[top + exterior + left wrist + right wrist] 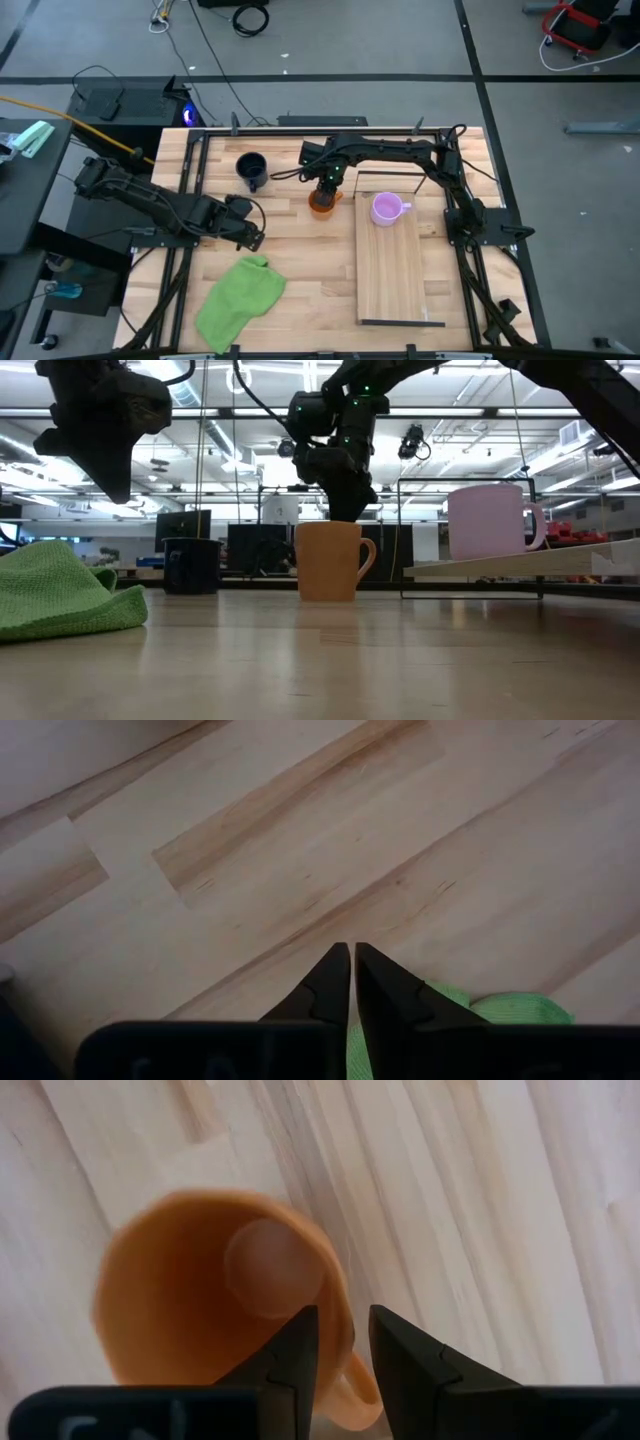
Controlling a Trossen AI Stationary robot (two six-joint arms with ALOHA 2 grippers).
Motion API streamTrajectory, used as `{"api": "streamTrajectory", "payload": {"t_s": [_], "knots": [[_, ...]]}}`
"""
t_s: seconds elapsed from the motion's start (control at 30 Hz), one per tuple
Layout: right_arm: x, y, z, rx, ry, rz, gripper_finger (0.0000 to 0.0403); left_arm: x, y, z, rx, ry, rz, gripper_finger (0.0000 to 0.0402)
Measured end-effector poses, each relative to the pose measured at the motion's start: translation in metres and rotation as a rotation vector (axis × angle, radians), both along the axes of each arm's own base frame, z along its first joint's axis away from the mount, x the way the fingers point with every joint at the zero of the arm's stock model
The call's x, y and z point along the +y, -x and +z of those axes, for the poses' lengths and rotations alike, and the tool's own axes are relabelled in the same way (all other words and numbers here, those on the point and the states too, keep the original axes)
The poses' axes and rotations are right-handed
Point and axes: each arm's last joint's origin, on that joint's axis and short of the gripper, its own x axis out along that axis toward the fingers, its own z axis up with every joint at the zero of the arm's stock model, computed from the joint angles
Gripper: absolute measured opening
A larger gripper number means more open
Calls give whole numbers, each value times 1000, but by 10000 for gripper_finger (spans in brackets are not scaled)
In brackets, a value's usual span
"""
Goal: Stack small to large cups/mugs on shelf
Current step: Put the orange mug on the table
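One mug of three is placed. The purple mug (386, 208) stands on the shelf (390, 275), off to the side of the right pincer (326, 184). That pincer hangs directly over the orange mug (322, 202), which sits on the tabletop (300, 270) just beside the shelf; its fingers stand apart astride the rim near the handle, not yet clamped. The black mug (251, 169) waits on the pincer's far side, untouched. The left pincer (250, 235) idles above the green cloth (240, 300), fingers together, empty.

Two dark jointed arms, black cables; small green light on right arm (327, 181); tapered black fingers (325, 988)
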Motion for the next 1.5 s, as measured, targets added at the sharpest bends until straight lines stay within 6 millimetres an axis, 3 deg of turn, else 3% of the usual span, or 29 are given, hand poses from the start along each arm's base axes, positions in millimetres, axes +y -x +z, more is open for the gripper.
{"api": "streamTrajectory", "payload": {"t_s": [0.2, 0.77, 1.5], "knots": [[1, 3, -17, 33, -9, -5, 100, 0, 0, 0, 0, -1, -1, 26], [0, -2, -15, -19, 0, -22, 98, 0, -2, 0, -20, -14, 5, 23], [0, 1, -15, 11, -5, -16, 52, 0, -2, 1, -31, -25, 9, 24]]}}
